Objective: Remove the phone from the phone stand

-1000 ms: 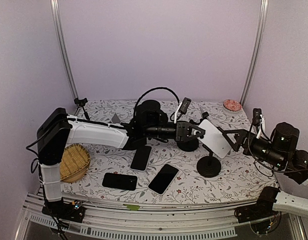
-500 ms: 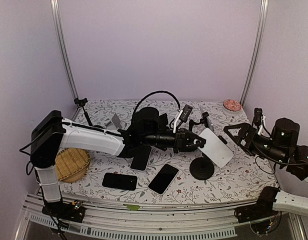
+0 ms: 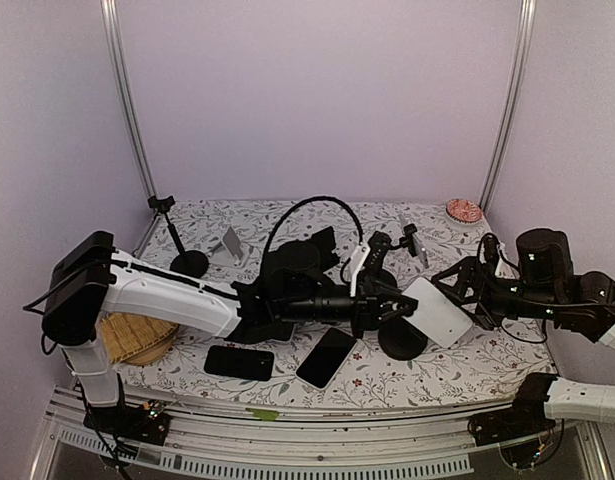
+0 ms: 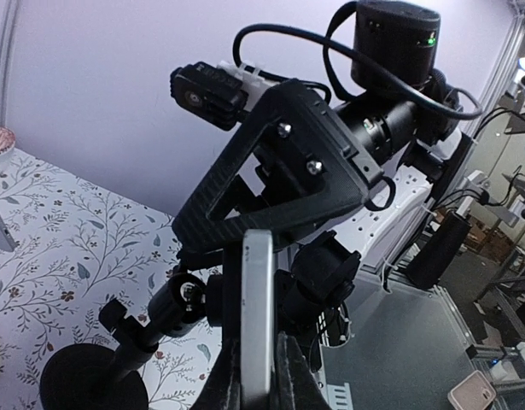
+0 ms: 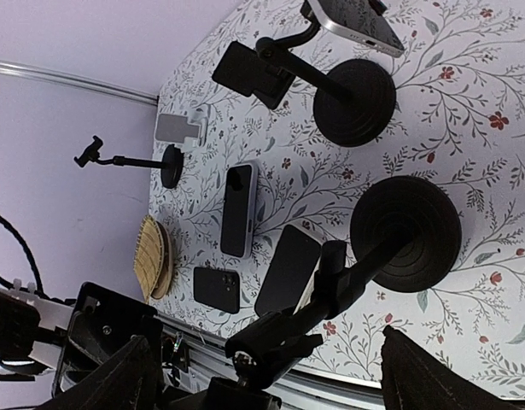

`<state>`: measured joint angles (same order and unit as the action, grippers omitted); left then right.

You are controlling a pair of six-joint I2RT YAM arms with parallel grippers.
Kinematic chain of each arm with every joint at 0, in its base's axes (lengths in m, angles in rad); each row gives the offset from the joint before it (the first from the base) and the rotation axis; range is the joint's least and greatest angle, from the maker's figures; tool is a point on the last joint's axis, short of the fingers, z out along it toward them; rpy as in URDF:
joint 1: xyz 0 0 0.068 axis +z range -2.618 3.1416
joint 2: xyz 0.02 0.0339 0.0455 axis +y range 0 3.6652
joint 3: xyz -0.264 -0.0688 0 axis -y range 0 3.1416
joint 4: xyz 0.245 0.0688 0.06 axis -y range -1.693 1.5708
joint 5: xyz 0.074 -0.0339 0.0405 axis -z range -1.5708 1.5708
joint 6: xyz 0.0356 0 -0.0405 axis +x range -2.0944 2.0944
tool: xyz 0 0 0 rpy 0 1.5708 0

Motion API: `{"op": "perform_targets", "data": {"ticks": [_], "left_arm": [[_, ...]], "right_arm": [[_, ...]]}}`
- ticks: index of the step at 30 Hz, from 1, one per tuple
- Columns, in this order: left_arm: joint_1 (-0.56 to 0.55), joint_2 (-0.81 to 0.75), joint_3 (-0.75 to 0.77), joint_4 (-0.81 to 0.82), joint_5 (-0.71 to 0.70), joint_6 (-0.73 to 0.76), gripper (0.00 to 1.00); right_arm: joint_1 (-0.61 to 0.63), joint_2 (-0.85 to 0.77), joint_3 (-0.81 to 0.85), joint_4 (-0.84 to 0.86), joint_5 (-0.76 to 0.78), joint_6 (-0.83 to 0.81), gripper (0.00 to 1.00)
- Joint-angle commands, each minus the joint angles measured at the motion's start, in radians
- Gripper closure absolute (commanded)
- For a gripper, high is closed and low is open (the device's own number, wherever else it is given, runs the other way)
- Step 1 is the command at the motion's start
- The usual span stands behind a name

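Your left gripper [image 3: 397, 306] is closed on the white phone [image 3: 439, 312]. The left wrist view shows the phone edge-on, pinched between the two fingers. The phone is held tilted just above the base of the phone stand [image 3: 402, 340], near the table's front edge, right of centre. Whether it is clear of the stand cannot be told. Your right gripper [image 3: 465, 285], just beside the phone, is spread wide and grips nothing.
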<state>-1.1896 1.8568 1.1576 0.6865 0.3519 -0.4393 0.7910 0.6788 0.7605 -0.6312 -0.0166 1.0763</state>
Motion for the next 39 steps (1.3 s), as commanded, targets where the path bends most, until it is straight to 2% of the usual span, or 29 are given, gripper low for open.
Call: {"op": "perform_targets", "data": {"ticks": [1, 5, 11, 17, 22, 26, 32, 39], "left_arm": [[-0.031, -0.01, -0.03, 0.023, -0.146, 0.056, 1.0], [-0.047, -0.008, -0.047, 0.023, -0.25, 0.057, 1.0], [-0.059, -0.015, -0.085, 0.041, -0.309, 0.058, 1.0], [-0.072, -0.028, -0.099, 0.032, -0.364, 0.081, 1.0], [-0.077, -0.034, -0.109, 0.03, -0.382, 0.088, 1.0], [-0.079, -0.035, -0.111, 0.038, -0.381, 0.083, 1.0], [-0.082, -0.037, -0.114, 0.041, -0.385, 0.084, 1.0], [-0.082, -0.043, -0.116, 0.044, -0.39, 0.089, 1.0]], "right_arm": [[0.015, 0.002, 0.073, -0.108, -0.041, 0.03, 0.13], [0.027, 0.013, 0.112, -0.151, -0.047, 0.037, 0.22], [0.092, 0.053, 0.131, -0.166, -0.049, 0.071, 0.34], [0.191, 0.136, 0.185, -0.192, 0.02, 0.111, 0.41], [0.232, 0.214, 0.233, -0.211, 0.064, 0.112, 0.48], [0.238, 0.227, 0.24, -0.201, 0.092, 0.108, 0.5], [0.244, 0.244, 0.223, -0.193, 0.087, 0.104, 0.6], [0.25, 0.266, 0.217, -0.203, 0.087, 0.094, 0.8]]}}
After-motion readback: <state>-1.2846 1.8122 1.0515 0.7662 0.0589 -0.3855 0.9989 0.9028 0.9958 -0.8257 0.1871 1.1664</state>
